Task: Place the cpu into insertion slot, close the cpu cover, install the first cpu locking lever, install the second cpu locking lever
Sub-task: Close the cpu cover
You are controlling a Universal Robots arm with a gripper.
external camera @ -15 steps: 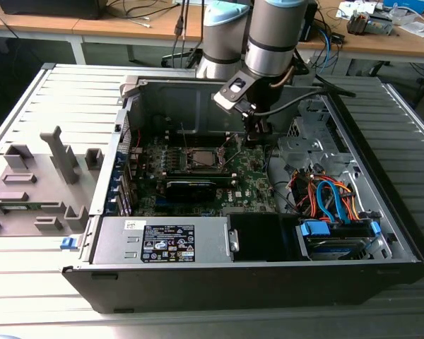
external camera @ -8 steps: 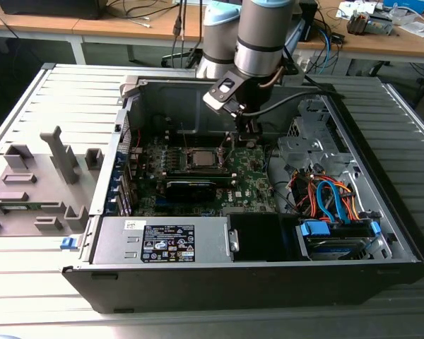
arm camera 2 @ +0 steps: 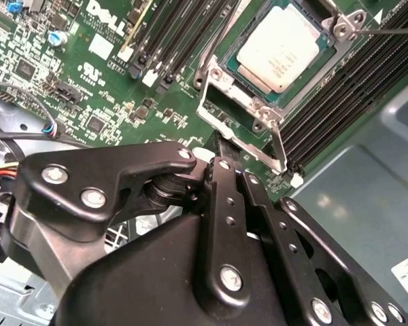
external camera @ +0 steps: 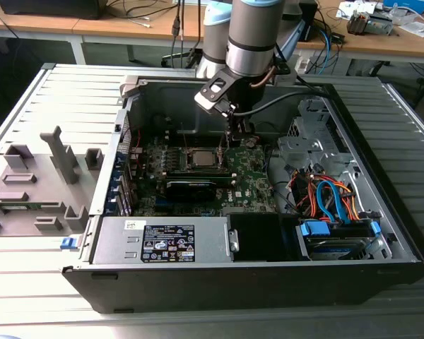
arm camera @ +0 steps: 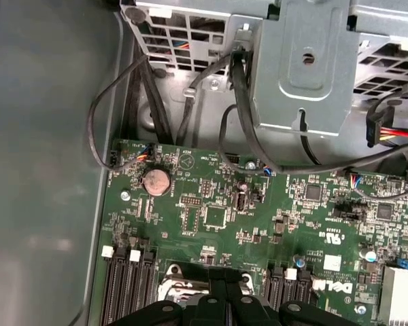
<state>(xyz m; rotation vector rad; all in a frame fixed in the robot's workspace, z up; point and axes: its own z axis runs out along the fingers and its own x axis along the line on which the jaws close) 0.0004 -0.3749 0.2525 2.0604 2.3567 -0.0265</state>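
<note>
The cpu (arm camera 2: 285, 47), a flat square with a silvery top, sits in the insertion slot on the green board. The cpu cover (arm camera 2: 216, 76), a metal frame, stands open beside it. A thin locking lever (arm camera 2: 280, 146) runs along one side of the frame, and another thin rod (arm camera 2: 394, 30) shows at the far corner. My gripper (arm camera 2: 226, 159) is shut, its black fingers (arm camera 2: 221, 197) pressed together with the tips down at the frame's edge by the lever. In the exterior view the gripper (external camera: 234, 141) hangs just to that view's right of the cpu (external camera: 200, 157). The gripper (arm camera: 226, 275) also shows in the first wrist view.
The open computer case (external camera: 268, 282) surrounds the board. Black memory slots (arm camera 2: 353, 88) flank the socket. A power supply (external camera: 162, 244) lies at the front, and a drive bay with orange and blue cables (external camera: 332, 201) on the exterior view's right. Black cables (arm camera: 241, 109) hang behind the board.
</note>
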